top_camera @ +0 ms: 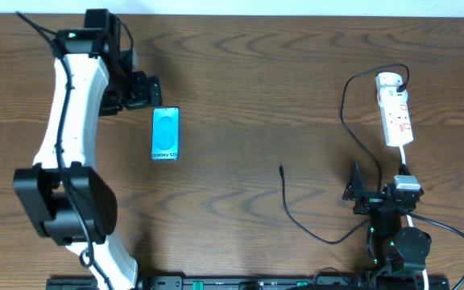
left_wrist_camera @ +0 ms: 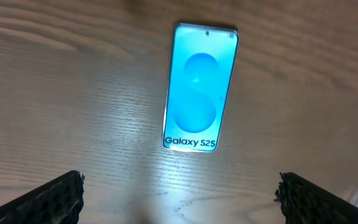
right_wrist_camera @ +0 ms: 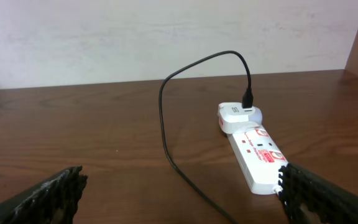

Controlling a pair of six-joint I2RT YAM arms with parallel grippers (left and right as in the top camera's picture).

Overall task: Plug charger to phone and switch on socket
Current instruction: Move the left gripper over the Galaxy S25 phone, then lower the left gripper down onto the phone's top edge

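Observation:
The phone (top_camera: pixel 165 134) lies flat on the wooden table, its turquoise screen up; in the left wrist view the phone (left_wrist_camera: pixel 199 87) is just ahead of the fingers. My left gripper (top_camera: pixel 143 91) hovers up and left of it, open and holding nothing, and in its own view the left gripper (left_wrist_camera: pixel 180 202) has only bare wood between its fingers. The white socket (top_camera: pixel 396 111) (right_wrist_camera: pixel 258 155) lies at the far right with a white adapter (right_wrist_camera: pixel 234 116) plugged in. The black charger cable (top_camera: pixel 347 121) (right_wrist_camera: pixel 165 124) loops down to its free tip (top_camera: pixel 281 167). My right gripper (top_camera: pixel 367 192) (right_wrist_camera: pixel 180 193) stands open near the socket's close end.
The socket's white cord (top_camera: pixel 403 157) runs down past the right arm. The black cable curves along the table (top_camera: pixel 321 236) in front of the right arm's base. The table's far edge meets a pale wall (right_wrist_camera: pixel 166 31).

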